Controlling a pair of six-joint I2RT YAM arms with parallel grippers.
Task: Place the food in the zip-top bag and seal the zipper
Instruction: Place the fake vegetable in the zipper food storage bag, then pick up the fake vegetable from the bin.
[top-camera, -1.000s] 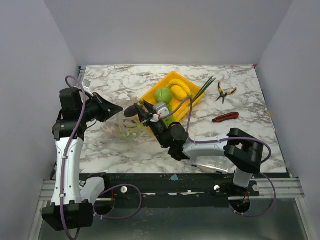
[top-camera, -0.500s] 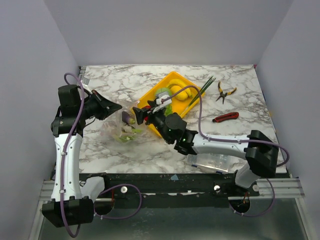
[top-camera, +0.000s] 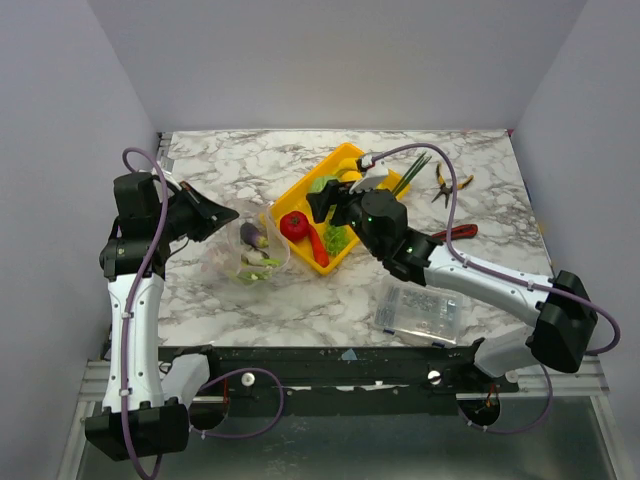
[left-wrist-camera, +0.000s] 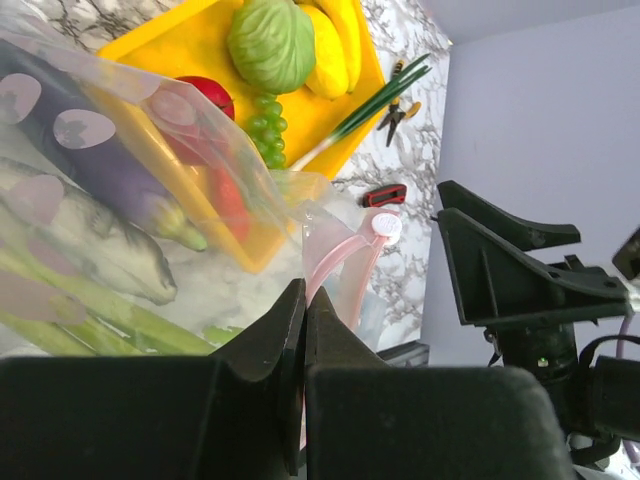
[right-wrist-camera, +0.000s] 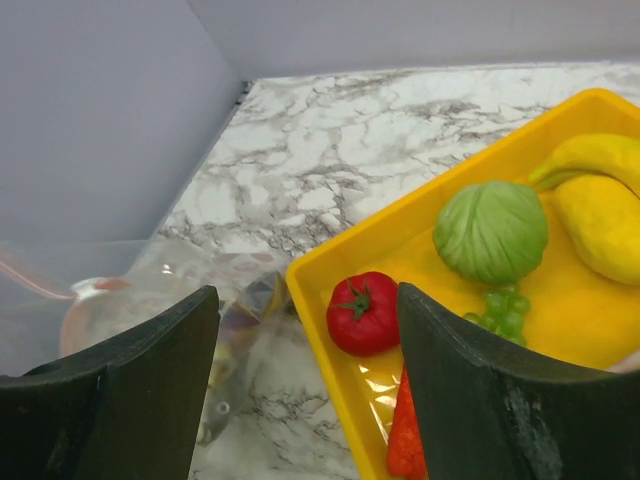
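Observation:
The clear zip-top bag (top-camera: 250, 252) stands open on the marble with a purple eggplant (left-wrist-camera: 110, 160), grey fish (left-wrist-camera: 90, 250) and leek (left-wrist-camera: 100, 320) inside. My left gripper (top-camera: 228, 216) is shut on the bag's pink zipper (left-wrist-camera: 345, 255) and holds the mouth up. My right gripper (right-wrist-camera: 305, 300) hovers open and empty over the middle of the yellow tray (top-camera: 290, 200). The red tomato (right-wrist-camera: 362, 312) lies to the left of its fingers. A red pepper (right-wrist-camera: 405, 440), green cabbage (right-wrist-camera: 490, 230), grapes (right-wrist-camera: 503, 310) and bananas (right-wrist-camera: 590, 155) also lie in the tray.
Green onion stalks (top-camera: 410, 172) lean on the tray's far edge. Yellow-handled pliers (top-camera: 452, 182) and a red utility knife (top-camera: 455, 233) lie to the right. A rigid clear box of small parts (top-camera: 418, 308) sits at the front right, under my right arm.
My right gripper opened and let go of the eggplant in the bag, then swung right and back to the tray. The left gripper has kept its hold on the bag mouth.

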